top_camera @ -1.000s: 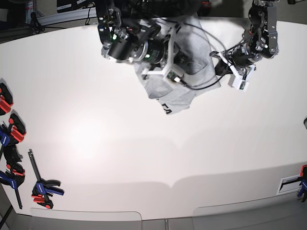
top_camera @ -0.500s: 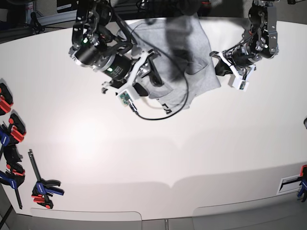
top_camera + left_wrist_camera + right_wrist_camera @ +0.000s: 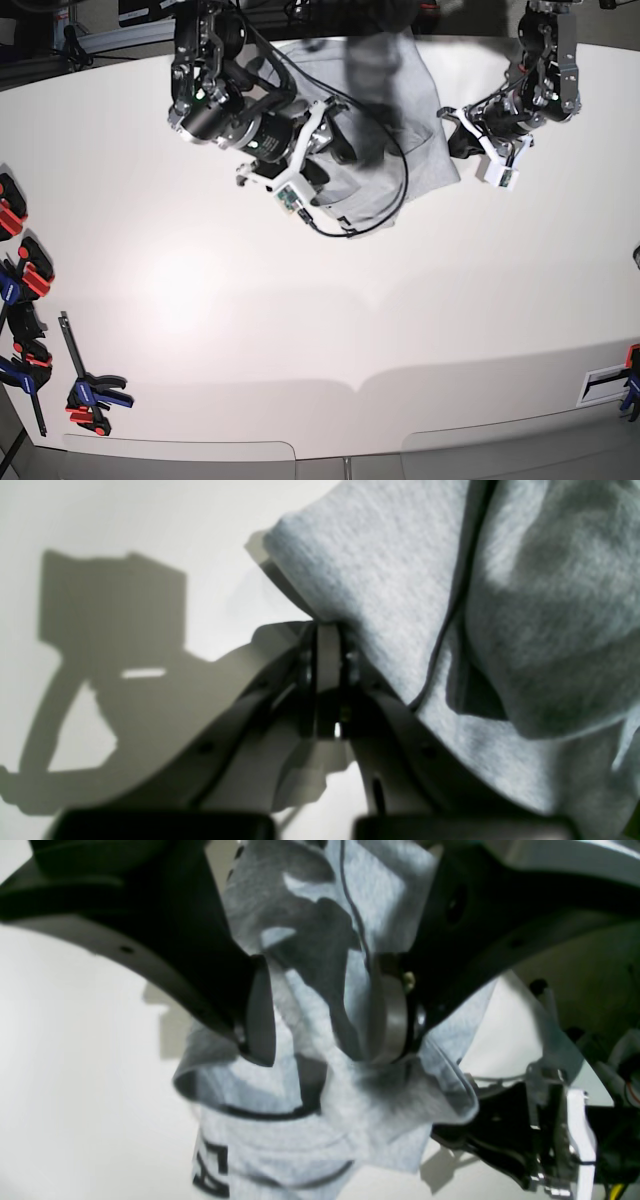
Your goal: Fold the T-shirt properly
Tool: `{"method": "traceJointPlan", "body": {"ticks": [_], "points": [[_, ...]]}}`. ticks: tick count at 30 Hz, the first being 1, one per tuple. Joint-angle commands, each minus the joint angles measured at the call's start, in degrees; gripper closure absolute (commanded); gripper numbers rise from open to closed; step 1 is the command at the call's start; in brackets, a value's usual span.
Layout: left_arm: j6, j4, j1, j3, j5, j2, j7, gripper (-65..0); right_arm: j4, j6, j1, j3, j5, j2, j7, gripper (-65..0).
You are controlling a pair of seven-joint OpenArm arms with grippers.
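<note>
The light grey T-shirt (image 3: 422, 150) lies bunched at the table's far edge, top centre of the base view. My right gripper (image 3: 335, 150) hangs over its left part. In the right wrist view this gripper (image 3: 322, 1030) stands open, with loose folds of the T-shirt (image 3: 305, 1125) between and below its fingers and black lettering (image 3: 210, 1165) lower down. My left gripper (image 3: 455, 135) is at the shirt's right edge. Its jaws are shut in the left wrist view (image 3: 327, 630), with a raised fold of the T-shirt (image 3: 500, 580) pinched at their tips.
A black cable (image 3: 385, 205) loops over the shirt's near edge. Red and blue clamps (image 3: 22, 285) lie along the table's left edge, one (image 3: 92, 395) near the front left corner. Another clamp (image 3: 630, 375) sits at the right edge.
My right arm swung left off the shirt, then came partly back over its left side, and its jaws opened, letting the fabric go. The left arm has not moved.
</note>
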Motion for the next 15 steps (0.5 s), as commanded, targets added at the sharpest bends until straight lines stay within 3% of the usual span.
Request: {"method": "traceJointPlan", "body": {"ticks": [1, 11, 13, 15], "points": [[-0.17, 0.42, -0.17, -0.13, 0.15, -0.5, 0.11, 0.0, 0.85, 0.11, 0.66, -0.15, 1.38, -0.28, 1.46, -28.9], [-0.17, 0.42, -0.2, -0.11, 0.15, -0.5, -0.07, 0.0, 0.85, 0.07, 0.66, -0.57, 1.53, -0.28, 0.31, -28.5], [-0.17, 0.42, -0.2, -0.11, 0.15, -0.5, -0.07, 0.0, 0.61, -0.11, 0.66, -0.92, 1.6, -0.31, 0.04, -25.6], [-0.17, 0.42, -0.2, -0.11, 0.15, -0.5, -0.07, 0.0, 0.0, -0.11, 0.66, -1.49, 1.57, -0.31, -0.13, -18.7]]}}
